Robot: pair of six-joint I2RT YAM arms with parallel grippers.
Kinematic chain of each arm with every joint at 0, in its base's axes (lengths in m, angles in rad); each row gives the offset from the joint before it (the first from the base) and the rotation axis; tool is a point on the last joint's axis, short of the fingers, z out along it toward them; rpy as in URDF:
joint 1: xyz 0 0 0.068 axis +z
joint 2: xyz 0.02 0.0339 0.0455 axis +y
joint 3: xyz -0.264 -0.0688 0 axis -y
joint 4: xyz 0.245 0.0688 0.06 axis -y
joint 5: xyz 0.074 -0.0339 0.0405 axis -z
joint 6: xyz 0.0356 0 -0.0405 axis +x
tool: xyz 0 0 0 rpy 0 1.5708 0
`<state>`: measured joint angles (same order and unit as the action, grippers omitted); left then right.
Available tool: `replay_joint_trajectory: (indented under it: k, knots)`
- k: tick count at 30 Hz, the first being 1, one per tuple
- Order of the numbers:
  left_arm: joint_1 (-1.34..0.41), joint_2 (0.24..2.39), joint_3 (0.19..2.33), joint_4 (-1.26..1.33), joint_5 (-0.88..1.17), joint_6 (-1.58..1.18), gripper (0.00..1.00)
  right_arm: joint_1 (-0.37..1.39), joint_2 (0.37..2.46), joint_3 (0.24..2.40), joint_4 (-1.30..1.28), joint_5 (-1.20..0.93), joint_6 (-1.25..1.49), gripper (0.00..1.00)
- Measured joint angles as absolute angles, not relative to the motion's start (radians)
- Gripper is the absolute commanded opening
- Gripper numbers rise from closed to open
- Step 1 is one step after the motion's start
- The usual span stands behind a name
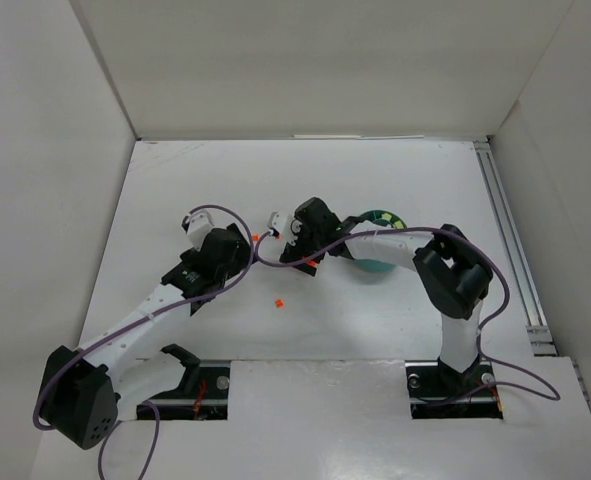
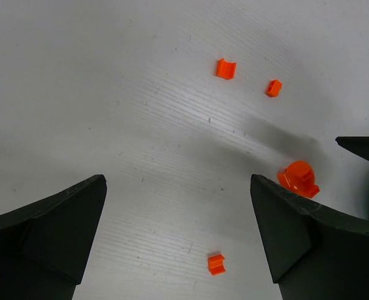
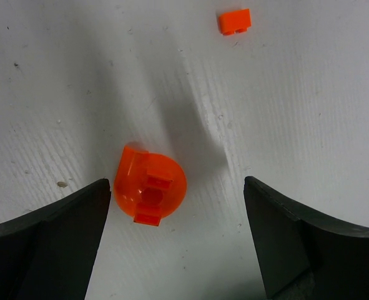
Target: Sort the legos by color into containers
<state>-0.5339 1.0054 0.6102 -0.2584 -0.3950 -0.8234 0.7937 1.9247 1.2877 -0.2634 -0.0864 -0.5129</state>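
Observation:
My right gripper point(image 3: 177, 186) is open just above the table. A round orange lego point(image 3: 150, 189) lies between its jaws, close against the left finger point(image 3: 59, 237), with a wide gap to the right one. A small orange brick point(image 3: 235, 20) lies farther ahead. My left gripper point(image 2: 178, 187) is open too, over a tiny orange brick point(image 2: 216, 263). Two more orange bricks point(image 2: 225, 68) point(image 2: 273, 87) lie beyond it, and the round piece point(image 2: 298, 178) shows by its right finger. In the top view both grippers point(image 1: 237, 250) point(image 1: 297, 250) meet at mid-table. The teal container point(image 1: 380, 262) is largely hidden by the right arm.
A lone orange brick point(image 1: 277, 302) lies on the white table in front of both grippers. White walls close off the left, back and right sides. A metal rail point(image 1: 510, 240) runs along the right edge. Purple cables loop over both arms.

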Motion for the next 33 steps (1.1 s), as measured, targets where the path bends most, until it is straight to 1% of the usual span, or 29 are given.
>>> replay_joint_trajectory:
  k: [3, 5, 6, 8, 13, 15, 16, 19, 20, 24, 27, 30, 33]
  knots:
    - [-0.534, 1.005, 0.608, -0.25, -0.392, -0.821, 0.99, 0.793, 1.931, 1.287, -0.268, -0.087, -0.513, 0.9]
    - [-0.534, 1.005, 0.605, -0.247, -0.391, -0.82, 0.99, 0.793, 1.931, 1.283, -0.268, -0.088, -0.513, 0.85]
    - [-0.534, 1.005, 0.603, -0.244, -0.389, -0.82, 0.99, 0.793, 1.931, 1.28, -0.268, -0.089, -0.513, 0.81]
    - [-0.534, 1.005, 0.602, -0.239, -0.384, -0.819, 0.99, 0.793, 1.933, 1.276, -0.27, -0.091, -0.512, 0.77]
    - [-0.534, 1.005, 0.602, -0.227, -0.373, -0.817, 0.99, 0.793, 1.935, 1.276, -0.268, -0.093, -0.508, 0.77]
    - [-0.534, 1.005, 0.602, -0.226, -0.372, -0.817, 0.99, 0.793, 1.935, 1.276, -0.268, -0.088, -0.508, 0.74]
    - [-0.534, 1.005, 0.602, -0.226, -0.371, -0.817, 0.99, 0.793, 1.935, 1.276, -0.268, -0.086, -0.508, 0.71]
    - [-0.534, 1.005, 0.602, -0.226, -0.37, -0.817, 0.99, 0.793, 1.937, 1.276, -0.266, -0.08, -0.498, 0.7]
    - [-0.534, 1.005, 0.602, -0.226, -0.37, -0.817, 0.99, 0.793, 1.938, 1.276, -0.266, -0.076, -0.496, 0.66]
    - [-0.534, 1.005, 0.602, -0.227, -0.37, -0.817, 0.99, 0.793, 1.938, 1.271, -0.258, -0.052, -0.479, 0.6]
    - [-0.534, 0.999, 0.602, -0.227, -0.369, -0.817, 0.99, 0.793, 1.935, 1.26, -0.239, -0.041, -0.465, 0.58]
    - [-0.534, 0.997, 0.602, -0.227, -0.369, -0.817, 0.99, 0.793, 1.93, 1.247, -0.223, -0.033, -0.453, 0.53]
    - [-0.534, 0.994, 0.601, -0.228, -0.369, -0.817, 0.99, 0.793, 1.922, 1.238, -0.221, -0.032, -0.444, 0.52]
